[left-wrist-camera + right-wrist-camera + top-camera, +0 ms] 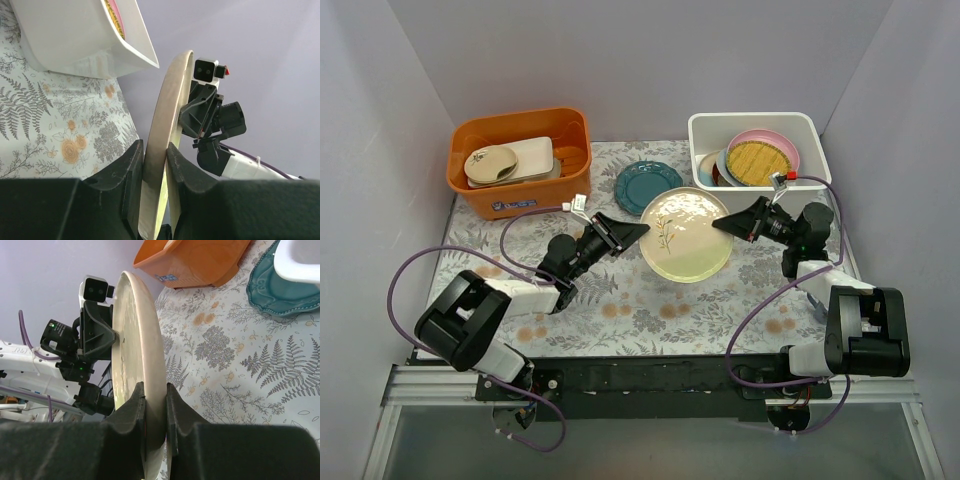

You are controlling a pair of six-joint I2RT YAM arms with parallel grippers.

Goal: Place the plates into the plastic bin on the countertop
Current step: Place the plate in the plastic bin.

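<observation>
Top view: a round cream plate with a leaf sprig (686, 236) is seen over the middle of the fern-patterned countertop (620, 300). It is pinched at opposite rims by the left gripper (638, 231) and the right gripper (723, 225). It is clear of the surface.

A white rectangular plastic bin (700, 135) at the far right corner is loaded with a yellow textured plate (758, 162), a pink plate (765, 137) and a pale blue plate (708, 170), all leaning. An orange rectangular tub (520, 120) at the far left corner is filled with cream dishes (492, 163). A teal scalloped plate (647, 185) is left by the far edge.

Left wrist view: the rim is clamped between both fingers.

Right wrist view: the same is noted at the opposite rim.

Risk, as judged: with two grips on one plate, unequal arm travel could twist it loose. The bin's near wall or the leaning stack could be struck.
</observation>
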